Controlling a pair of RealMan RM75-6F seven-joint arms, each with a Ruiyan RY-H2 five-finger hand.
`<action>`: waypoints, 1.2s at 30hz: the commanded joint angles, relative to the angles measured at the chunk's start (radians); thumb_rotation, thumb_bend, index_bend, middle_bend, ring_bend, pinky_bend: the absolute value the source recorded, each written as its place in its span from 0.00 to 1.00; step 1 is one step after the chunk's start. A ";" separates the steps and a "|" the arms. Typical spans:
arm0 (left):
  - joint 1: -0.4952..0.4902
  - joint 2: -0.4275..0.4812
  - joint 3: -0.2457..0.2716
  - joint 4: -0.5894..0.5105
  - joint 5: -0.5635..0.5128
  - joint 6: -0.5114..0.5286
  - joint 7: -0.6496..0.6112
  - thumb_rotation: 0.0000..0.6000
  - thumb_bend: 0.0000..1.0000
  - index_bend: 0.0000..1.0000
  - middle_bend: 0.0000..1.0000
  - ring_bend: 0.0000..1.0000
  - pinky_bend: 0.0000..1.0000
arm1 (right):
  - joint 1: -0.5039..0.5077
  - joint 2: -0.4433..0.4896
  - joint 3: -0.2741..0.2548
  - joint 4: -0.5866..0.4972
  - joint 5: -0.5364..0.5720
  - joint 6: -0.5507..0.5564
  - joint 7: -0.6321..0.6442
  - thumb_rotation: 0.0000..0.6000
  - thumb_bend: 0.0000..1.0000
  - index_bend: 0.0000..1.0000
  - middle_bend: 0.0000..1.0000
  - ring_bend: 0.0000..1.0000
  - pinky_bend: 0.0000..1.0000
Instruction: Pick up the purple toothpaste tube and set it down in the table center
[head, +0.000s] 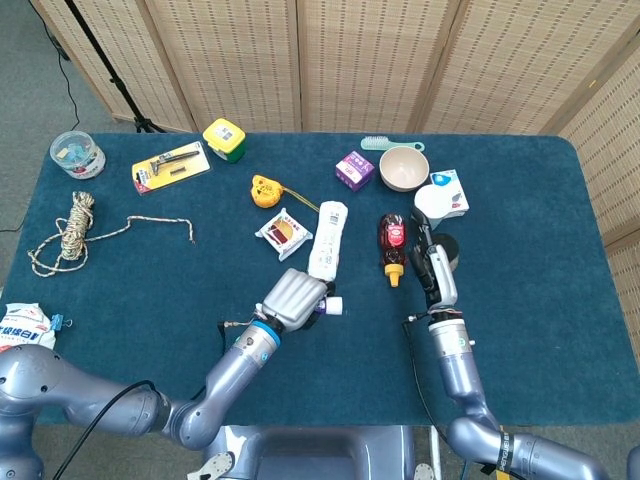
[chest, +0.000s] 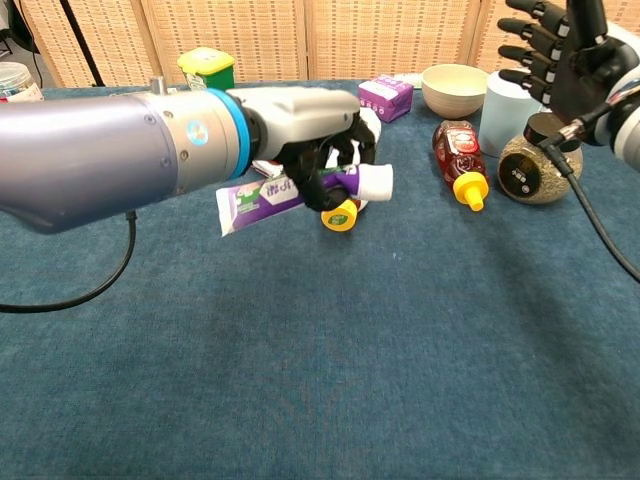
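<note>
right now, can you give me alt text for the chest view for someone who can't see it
The left robot hand holds a purple toothpaste tube level above a blue table, white cap pointing right. The right robot hand, fingers spread and empty, is raised at the far right near a red bottle, a jar and a bowl.

Snack bag (head: 20, 335) mostly hidden behind the left arm.

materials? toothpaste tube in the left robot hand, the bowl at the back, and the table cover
Toothpaste tube: looks like soft glossy plastic laminate, printed purple, with a flat crimped tail and a white hard-plastic cap. It is held by the left robot hand.
Bowl: matte beige, smooth; could be ceramic or plastic, the look leaves it open.
Table cover: dark teal fabric, short fuzzy nap, like felt or low carpet.
</note>
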 joint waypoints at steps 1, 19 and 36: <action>0.008 -0.013 0.016 0.021 0.003 -0.012 0.002 1.00 0.99 0.50 0.47 0.49 0.61 | -0.005 0.009 -0.001 -0.003 -0.003 0.005 0.001 0.19 0.00 0.00 0.00 0.00 0.00; 0.051 0.047 0.035 -0.009 0.005 -0.041 -0.034 1.00 0.75 0.05 0.04 0.07 0.31 | -0.032 0.090 -0.007 0.000 -0.038 0.029 0.004 0.19 0.00 0.00 0.00 0.00 0.00; 0.398 0.377 0.155 -0.208 0.378 0.262 -0.287 1.00 0.70 0.11 0.04 0.10 0.30 | -0.060 0.231 -0.115 0.073 -0.192 0.058 -0.102 0.67 0.00 0.00 0.00 0.00 0.00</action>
